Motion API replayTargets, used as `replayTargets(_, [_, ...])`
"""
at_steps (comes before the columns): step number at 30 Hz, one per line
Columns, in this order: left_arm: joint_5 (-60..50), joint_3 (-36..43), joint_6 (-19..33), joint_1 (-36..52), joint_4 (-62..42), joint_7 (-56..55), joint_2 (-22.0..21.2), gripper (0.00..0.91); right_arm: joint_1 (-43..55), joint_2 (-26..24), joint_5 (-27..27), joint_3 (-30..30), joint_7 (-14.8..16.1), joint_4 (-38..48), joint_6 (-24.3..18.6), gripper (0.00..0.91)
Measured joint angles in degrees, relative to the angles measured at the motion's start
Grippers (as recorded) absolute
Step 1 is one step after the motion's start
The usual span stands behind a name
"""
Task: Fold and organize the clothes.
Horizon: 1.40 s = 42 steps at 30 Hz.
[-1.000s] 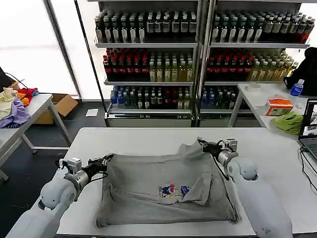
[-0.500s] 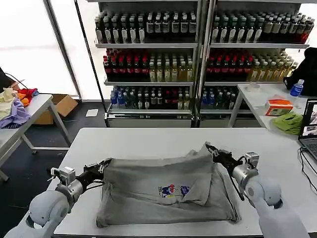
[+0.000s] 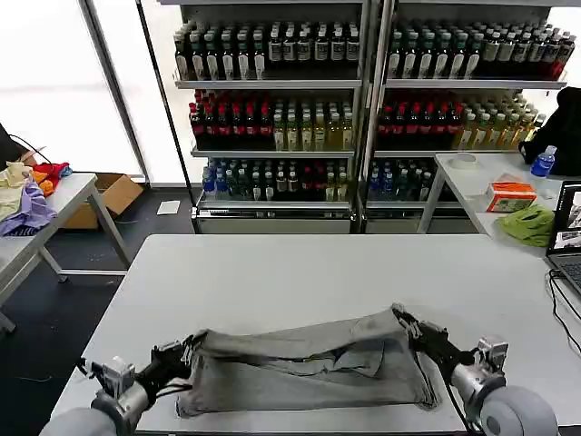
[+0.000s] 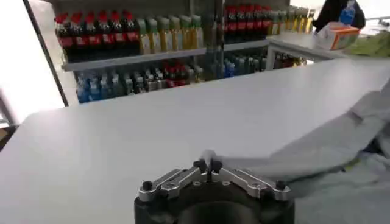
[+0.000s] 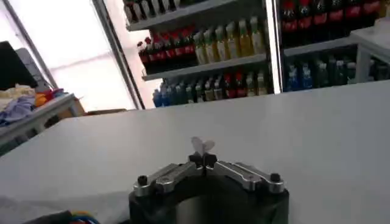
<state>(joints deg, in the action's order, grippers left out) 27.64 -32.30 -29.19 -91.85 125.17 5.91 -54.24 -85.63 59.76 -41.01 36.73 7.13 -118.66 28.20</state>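
A light grey shirt (image 3: 309, 368) lies doubled over along the near edge of the white table (image 3: 300, 268), its far half pulled toward me so the chest print is covered. My left gripper (image 3: 189, 346) is shut on the shirt's left corner, and the grey cloth (image 4: 317, 152) trails away from the left gripper's (image 4: 208, 164) pinched tips in the left wrist view. My right gripper (image 3: 402, 320) is shut on the shirt's right corner; a small tuft of fabric (image 5: 202, 145) sticks out above the right gripper's (image 5: 203, 159) closed tips.
Shelves of bottled drinks (image 3: 363, 100) stand behind the table. A side table (image 3: 54, 195) on the left holds coloured clothes. Another table at the right carries an orange box (image 3: 511, 194), green cloth (image 3: 532, 223) and a laptop (image 3: 568, 238).
Both grippers have drawn the shirt's far edge toward the table's near edge, folding the shirt over itself. The print, visible earlier, is now covered.
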Motion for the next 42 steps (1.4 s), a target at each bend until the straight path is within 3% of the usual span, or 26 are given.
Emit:
replayTargets(1, [-0.6,0.0,0.0,-1.2,0.5,0.0,-0.4,0.02,-0.6,0.1,0.3,0.1,-0.1,-0.2,0.0,0.272])
replayTargets(2, [-1.3,0.0,-0.1,-2.2,0.8,0.0,-0.8,0.645,-1.1,0.1,0.6,0.1,-0.3,-0.3,0.0,0.836])
replayTargets(3, [-2.0,0.0,-0.2,-3.4,1.2,0.0,-1.1,0.907,-1.6,0.1,0.9,0.1,-0.4,-0.5,0.0,0.907])
replayTargets(15, [-5.6,-2.4,-2.1,-8.1,4.2,-1.3,-2.7,0.907,-2.3,-0.8,2.4,2.2,-0.1,-1.0,-3.0,0.907])
replayTargets(23, [-5.2,-4.9,-1.1,-8.5,5.5,-4.2,-4.0,0.907,-2.2,0.5,6.6,4.5,3.1,0.7,-12.6,0.907])
replayTargets(31, [-7.6,-1.5,4.9,-8.8,4.4,-11.1,-8.9,0.907,-3.5,2.4,9.2,6.6,4.6,4.8,-23.1,0.907])
replayTargets(41, [-12.5,4.2,9.4,-6.6,-0.4,-16.4,-14.9,0.907,-4.6,3.3,10.2,8.0,4.5,6.7,-28.4,0.907])
replayTargets(42, [-13.0,4.6,9.6,-6.3,-1.0,-16.8,-15.5,0.826,-4.7,3.2,10.3,8.0,4.5,6.9,-28.8,0.907])
